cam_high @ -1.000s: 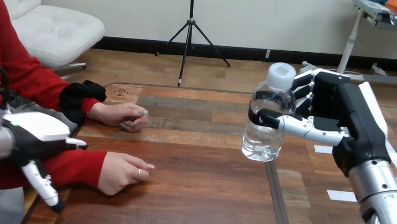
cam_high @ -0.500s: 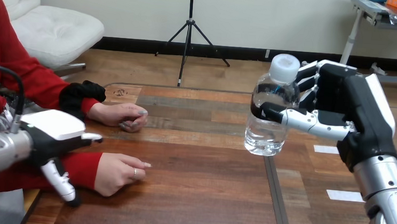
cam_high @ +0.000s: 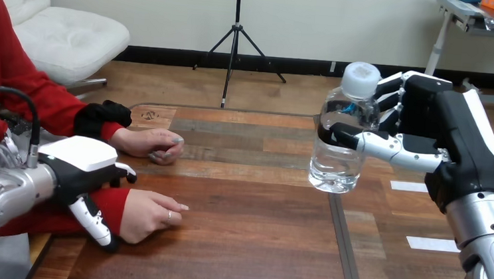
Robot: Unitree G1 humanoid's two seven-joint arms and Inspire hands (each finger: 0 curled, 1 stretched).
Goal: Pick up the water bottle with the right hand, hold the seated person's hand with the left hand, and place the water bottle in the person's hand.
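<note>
A clear water bottle [cam_high: 339,140] with a white cap hangs upright above the table's middle right, clear of the wood. My right hand [cam_high: 431,137] is shut on it, thumb across the front and fingers behind. The person's nearer hand [cam_high: 148,215] rests on the table at the left, knuckles up, fingers loosely curled. My left hand [cam_high: 82,166] is over that arm's red sleeve just behind the wrist, open, with its thumb hanging down in front of the sleeve and its fingers reaching over the top. The person's farther hand [cam_high: 149,143] lies curled on the table behind.
The wooden table [cam_high: 242,246] has a dark seam running front to back under the bottle. White tape marks [cam_high: 429,244] lie on the wood at the right, near my right forearm.
My left hand has moved right along the person's forearm to the wrist. My right hand has lifted the bottle a little higher and slightly right.
</note>
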